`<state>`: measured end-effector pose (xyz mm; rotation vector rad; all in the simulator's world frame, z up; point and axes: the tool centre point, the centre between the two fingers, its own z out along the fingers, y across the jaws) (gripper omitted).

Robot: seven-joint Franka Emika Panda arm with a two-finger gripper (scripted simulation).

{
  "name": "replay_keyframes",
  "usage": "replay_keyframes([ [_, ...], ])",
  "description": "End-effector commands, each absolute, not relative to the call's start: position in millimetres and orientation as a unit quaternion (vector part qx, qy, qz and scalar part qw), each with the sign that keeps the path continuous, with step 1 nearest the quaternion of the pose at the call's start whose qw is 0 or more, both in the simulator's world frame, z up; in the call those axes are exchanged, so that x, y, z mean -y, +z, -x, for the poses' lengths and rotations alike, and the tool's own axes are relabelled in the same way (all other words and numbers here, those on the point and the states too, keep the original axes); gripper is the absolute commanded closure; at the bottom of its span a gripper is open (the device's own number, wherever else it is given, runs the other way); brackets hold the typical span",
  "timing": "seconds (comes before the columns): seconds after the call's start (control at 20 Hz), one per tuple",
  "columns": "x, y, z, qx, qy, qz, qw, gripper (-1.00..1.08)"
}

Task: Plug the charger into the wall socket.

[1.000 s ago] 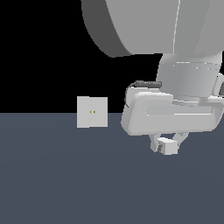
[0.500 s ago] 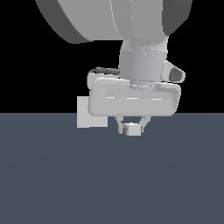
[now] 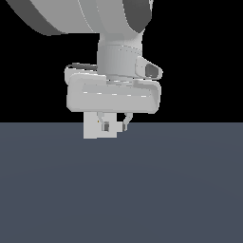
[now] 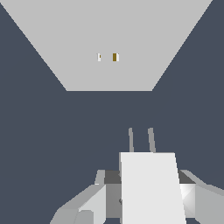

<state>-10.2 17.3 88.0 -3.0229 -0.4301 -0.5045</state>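
Observation:
My gripper [image 3: 114,124] is shut on the charger [image 3: 114,128], a small white block held between the fingertips. In the exterior view it hangs right in front of the wall socket [image 3: 91,131], a white upright square plate with only its top edge hidden behind the gripper body. In the wrist view the charger [image 4: 148,188] fills the space between the fingers [image 4: 85,205], and its two thin prongs [image 4: 141,140] point towards the wall socket [image 4: 109,39]. The socket's two small dots [image 4: 107,57] lie off to one side of the prongs' line. A gap of dark floor separates prongs and plate.
A dark grey-blue floor [image 3: 156,190] spreads under the gripper, with a black background behind. The large grey arm [image 3: 95,19] fills the upper part of the exterior view.
The gripper has carried the charger towards the exterior view's left and away from the camera, from beside the socket to directly in front of it. It stays shut on the charger.

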Motion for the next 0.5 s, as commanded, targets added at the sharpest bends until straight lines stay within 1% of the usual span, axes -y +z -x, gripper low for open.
replay_keyframes([
  [0.0, -27.6, 92.9, 6.0, 0.139, -0.163, 0.977, 0.023, 1.08],
  [0.45, -44.3, 100.2, -1.0, 0.141, -0.162, 0.976, 0.023, 1.08],
])
